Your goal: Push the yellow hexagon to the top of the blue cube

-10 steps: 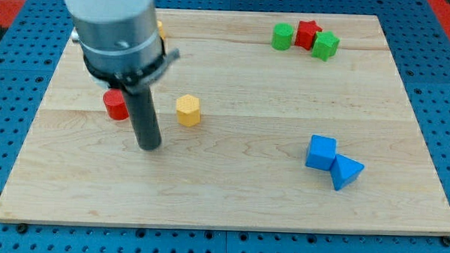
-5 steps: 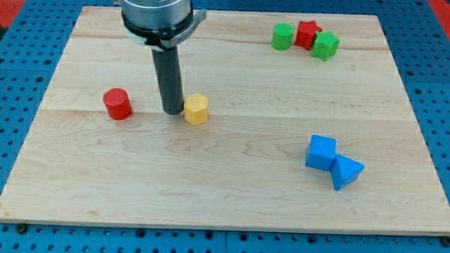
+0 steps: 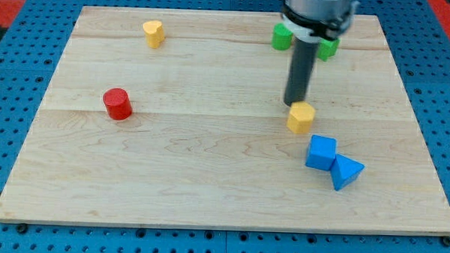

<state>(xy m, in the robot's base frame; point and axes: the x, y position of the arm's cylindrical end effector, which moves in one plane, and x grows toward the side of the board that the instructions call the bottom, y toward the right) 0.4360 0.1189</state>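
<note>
Yellow hexagon (image 3: 301, 117) sits on the pale wooden surface (image 3: 208, 171), just above and to the view's left of the blue cube (image 3: 321, 153), with a narrow gap between them. My tip (image 3: 294, 104) stands at the hexagon's upper-left edge, touching it or very nearly so; the angle makes it hard to be sure. No claw shows here, only the dark rod. A blue triangular block (image 3: 347, 172) touches the cube's lower-right side. A red cylinder (image 3: 118, 104) lies well apart at the view's left, and a small yellow block (image 3: 153, 33) near the top. Two green blocks (image 3: 281, 37) flank the rod at the top, partly hidden.
</note>
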